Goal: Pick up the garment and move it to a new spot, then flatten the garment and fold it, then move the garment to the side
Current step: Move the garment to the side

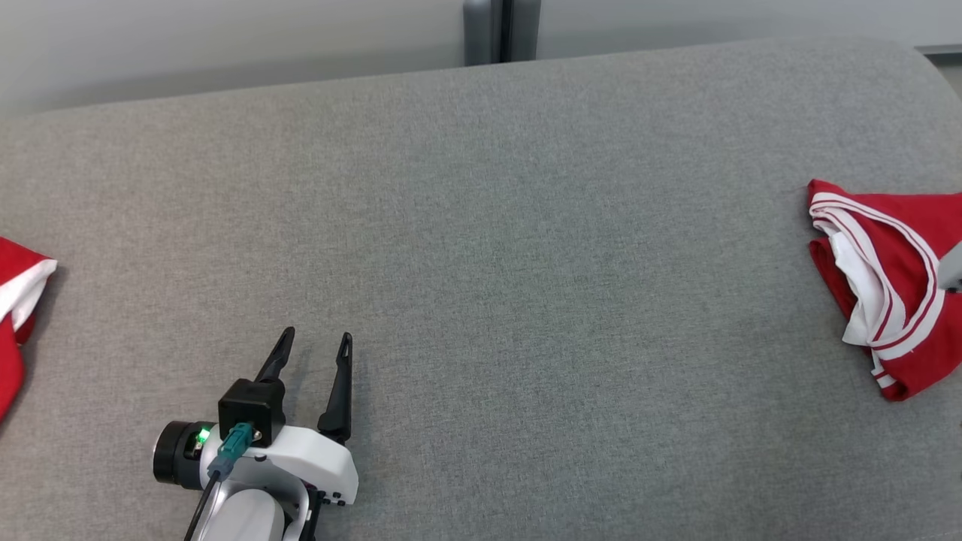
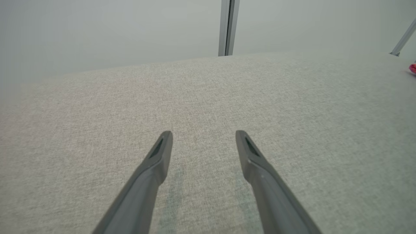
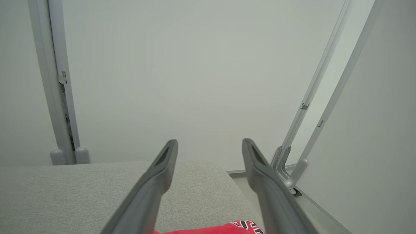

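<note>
White forearm [image 1: 323, 462], dark two-fingered hand [image 1: 316, 335]

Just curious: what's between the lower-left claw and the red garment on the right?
Nothing: the head view shows bare grey surface between the left gripper and the garment.

No text, label, brand or number can be read. A fragment of black-and-white lettering is seen on the red fabric garment [image 3: 211, 230] at the bottom edge of the right wrist view, but it is cut off and cannot be made out.
</note>
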`<state>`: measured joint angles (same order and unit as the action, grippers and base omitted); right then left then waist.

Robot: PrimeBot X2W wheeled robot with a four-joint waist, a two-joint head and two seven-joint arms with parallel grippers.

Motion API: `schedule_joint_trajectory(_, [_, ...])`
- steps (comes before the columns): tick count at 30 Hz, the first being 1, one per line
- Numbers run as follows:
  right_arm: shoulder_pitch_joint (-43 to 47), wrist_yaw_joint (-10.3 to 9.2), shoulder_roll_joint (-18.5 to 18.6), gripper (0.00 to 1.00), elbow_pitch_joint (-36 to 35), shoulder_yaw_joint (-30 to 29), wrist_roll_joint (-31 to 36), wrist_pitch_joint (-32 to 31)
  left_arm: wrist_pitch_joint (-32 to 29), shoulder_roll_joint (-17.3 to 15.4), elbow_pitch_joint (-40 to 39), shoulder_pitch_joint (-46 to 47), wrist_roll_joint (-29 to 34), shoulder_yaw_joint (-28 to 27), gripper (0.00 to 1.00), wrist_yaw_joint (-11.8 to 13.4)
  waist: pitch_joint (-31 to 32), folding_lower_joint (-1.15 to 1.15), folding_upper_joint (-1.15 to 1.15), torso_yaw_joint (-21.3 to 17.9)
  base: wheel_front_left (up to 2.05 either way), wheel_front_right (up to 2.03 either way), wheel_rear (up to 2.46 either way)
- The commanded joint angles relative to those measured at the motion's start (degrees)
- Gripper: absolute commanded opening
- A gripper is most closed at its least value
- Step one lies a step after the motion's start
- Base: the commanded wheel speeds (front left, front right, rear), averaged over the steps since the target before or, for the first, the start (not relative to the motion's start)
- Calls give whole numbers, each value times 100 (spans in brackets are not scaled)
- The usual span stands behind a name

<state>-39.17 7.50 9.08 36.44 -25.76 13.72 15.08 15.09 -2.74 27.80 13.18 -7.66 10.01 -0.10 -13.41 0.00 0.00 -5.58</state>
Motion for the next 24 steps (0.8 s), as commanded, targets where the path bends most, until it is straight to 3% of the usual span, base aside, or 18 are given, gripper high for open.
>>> schedule_joint_trajectory(1, [79,-2,-6,100,-69,51,-93,11,9,-32,-8,-7,-19,-37,100,17,88,0,0,8,0,0,0])
schedule_joint_trajectory(10, [858,-2,-308,100,-603,909,-804,10,9,-29,-24,-198,-183,-103,100,97,522,0,0,187,0,0,0])
schedule_joint_trajectory(24, [2475,-2,-592,100,-837,1534,-1218,10,9,-31,-47,-716,-418,-266,100,283,1211,0,0,426,0,0,0])
